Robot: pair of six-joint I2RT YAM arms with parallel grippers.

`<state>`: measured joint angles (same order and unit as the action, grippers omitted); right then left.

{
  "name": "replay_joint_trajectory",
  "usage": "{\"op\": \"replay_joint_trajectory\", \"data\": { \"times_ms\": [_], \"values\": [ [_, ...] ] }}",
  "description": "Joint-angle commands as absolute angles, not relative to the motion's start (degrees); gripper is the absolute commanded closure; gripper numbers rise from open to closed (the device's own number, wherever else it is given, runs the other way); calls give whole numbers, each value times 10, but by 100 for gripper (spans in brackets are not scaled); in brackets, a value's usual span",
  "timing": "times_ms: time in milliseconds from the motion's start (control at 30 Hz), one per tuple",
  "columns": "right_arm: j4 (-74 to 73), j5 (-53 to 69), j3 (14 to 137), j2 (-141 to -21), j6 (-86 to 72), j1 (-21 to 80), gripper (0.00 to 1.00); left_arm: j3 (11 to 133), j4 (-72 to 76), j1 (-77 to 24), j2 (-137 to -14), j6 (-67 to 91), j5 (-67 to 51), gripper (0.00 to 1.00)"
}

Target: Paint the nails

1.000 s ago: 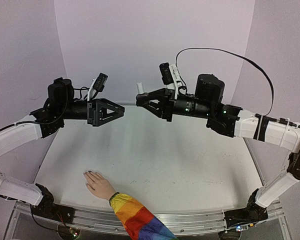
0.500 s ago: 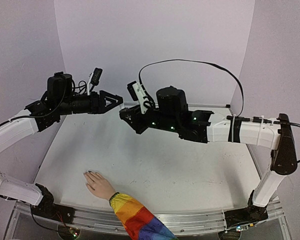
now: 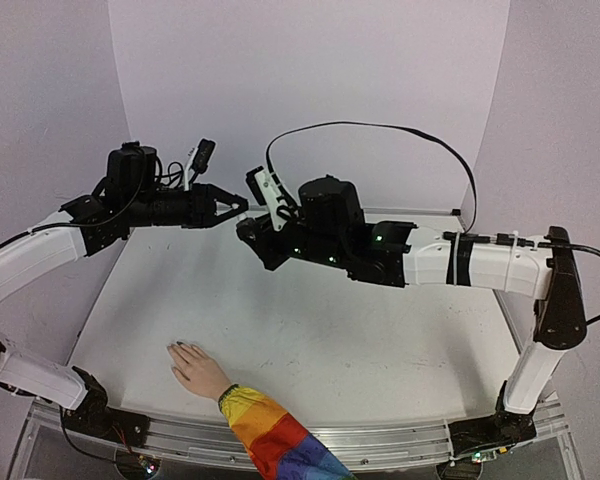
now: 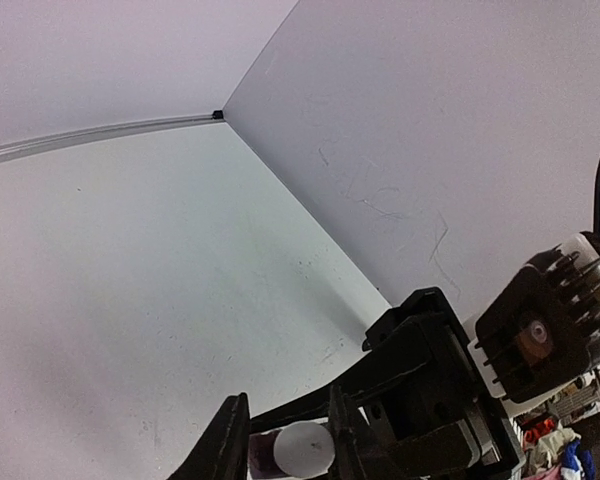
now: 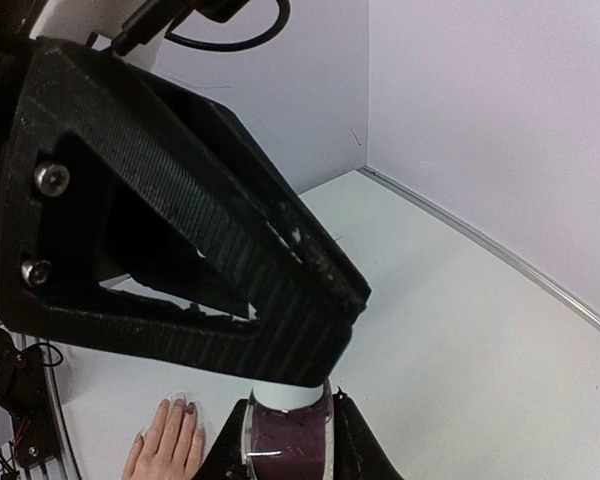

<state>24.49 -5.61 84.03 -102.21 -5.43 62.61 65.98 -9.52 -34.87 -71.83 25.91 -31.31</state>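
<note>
Nails [image 3: 180,346] sat lower left of top view; cap-off step: right gripper [image 5: 290,455] clamped bottle [image 5: 285,435], left gripper [image 4: 285,435] narrow around white cap [image 4: 302,448], grip unclear; I reckoned next move needed pinch, then twist.

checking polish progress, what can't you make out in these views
- Nails, top view: too small to tell painted from bare.
- Hand, right wrist view: cut off by the bottom edge.
- Cap, left wrist view: left gripper fingers flank it; contact unclear.
- Bottle, top view: hidden by the right gripper.
</note>
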Motion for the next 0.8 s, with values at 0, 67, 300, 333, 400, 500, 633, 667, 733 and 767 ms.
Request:
{"op": "replay_joint_trajectory", "data": {
  "times_ms": [0,67,300,333,400,500,633,667,733,767],
  "values": [
    [268,-71,874,-1024,-41,631,100,688,-79,-356,-730,262,-318,75],
    [268,-71,878,-1025,-42,631,100,689,-79,-360,-732,259,-324,79],
    [277,-19,863,-1008,-40,625,100,682,-59,-374,-742,217,-432,95],
    [281,10,857,-1000,-39,621,100,681,-52,-377,-742,209,-462,96],
    [305,121,832,-975,-40,602,100,677,-40,-389,-735,181,-517,97],
    [375,390,788,-940,-67,558,100,671,-24,-414,-716,136,-582,100],
    [497,659,746,-909,-125,541,100,678,-14,-443,-699,83,-668,100],
    [514,681,740,-904,-138,541,100,681,-13,-446,-699,76,-685,100],
    [522,683,732,-889,-142,541,100,686,-12,-448,-700,70,-709,100],
    [521,667,726,-881,-141,541,100,688,-11,-448,-701,69,-711,100]
  ]
}}
